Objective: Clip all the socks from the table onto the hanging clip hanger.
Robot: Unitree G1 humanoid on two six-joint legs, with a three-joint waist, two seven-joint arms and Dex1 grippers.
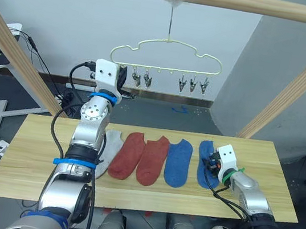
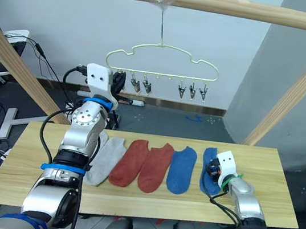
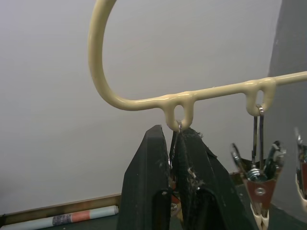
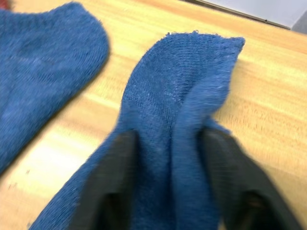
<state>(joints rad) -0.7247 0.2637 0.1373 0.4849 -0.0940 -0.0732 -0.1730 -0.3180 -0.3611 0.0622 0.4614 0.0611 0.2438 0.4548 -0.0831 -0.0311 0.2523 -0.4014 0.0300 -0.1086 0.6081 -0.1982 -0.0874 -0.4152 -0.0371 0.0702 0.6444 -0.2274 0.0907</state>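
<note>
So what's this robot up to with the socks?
It is hanging socks on the clip hanger. Its left claw is up at the hanger's leftmost clip, pinching it. Its right claw is closing on a blue sock on the table. No sock hangs yet; two grey, two red and another blue lie in a row.

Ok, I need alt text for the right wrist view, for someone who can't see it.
The right gripper is closing on a blue sock, its two black fingers around a raised fold of the knit. The second blue sock lies flat beside it on the light wooden table.
</note>
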